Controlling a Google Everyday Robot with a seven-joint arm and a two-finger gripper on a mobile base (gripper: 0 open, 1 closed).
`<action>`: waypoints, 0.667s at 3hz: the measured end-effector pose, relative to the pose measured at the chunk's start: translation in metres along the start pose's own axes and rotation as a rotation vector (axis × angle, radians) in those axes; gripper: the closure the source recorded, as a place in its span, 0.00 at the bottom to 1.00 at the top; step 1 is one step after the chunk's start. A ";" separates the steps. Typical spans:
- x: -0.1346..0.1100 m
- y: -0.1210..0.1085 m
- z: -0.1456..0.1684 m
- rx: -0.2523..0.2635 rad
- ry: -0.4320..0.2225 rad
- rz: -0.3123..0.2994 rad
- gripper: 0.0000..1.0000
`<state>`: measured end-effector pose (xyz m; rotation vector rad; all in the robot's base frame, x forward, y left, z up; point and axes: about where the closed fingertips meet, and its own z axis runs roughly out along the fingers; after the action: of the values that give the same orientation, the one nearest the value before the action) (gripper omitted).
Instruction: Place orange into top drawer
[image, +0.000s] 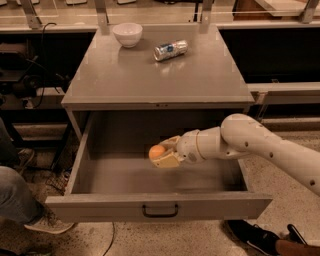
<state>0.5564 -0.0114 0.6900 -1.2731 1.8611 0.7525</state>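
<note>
Camera view, looking down on the grey cabinet (160, 80) with its top drawer (159, 204) pulled fully open toward the bottom of the frame. The single arm (260, 145) enters from the right edge, crosses above the drawer's right wall and ends in the gripper (166, 156) at the centre of the frame, inside the outline of the drawer.

The jaws are clenched on the orange (156, 151), which sits at the gripper's left tip. One finger shows beneath the fruit and one behind it.

Governing relation: the orange lies over the drawer floor, inside all four walls, near the middle from left to right and somewhat nearer the back wall than the front panel. It appears to hang above the floor rather than rest on it, though contact cannot be ruled out from this angle. Being round, the fruit has no long axis to align. A release here would probably drop it into the drawer, where it may roll.

Count: one orange, one open drawer, one black handle (160, 211) at the centre of the front panel, one arm, one gripper. On the cabinet top, in the upper part of the frame, stand one white bowl (127, 34) and one silver and blue can (170, 50) lying on its side, both well apart from the gripper. The drawer holds nothing else that can be seen.
</note>
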 end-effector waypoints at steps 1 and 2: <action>0.007 -0.006 0.027 0.002 -0.014 0.012 1.00; 0.013 -0.010 0.052 -0.009 -0.014 0.031 1.00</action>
<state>0.5757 0.0208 0.6499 -1.2442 1.8717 0.7846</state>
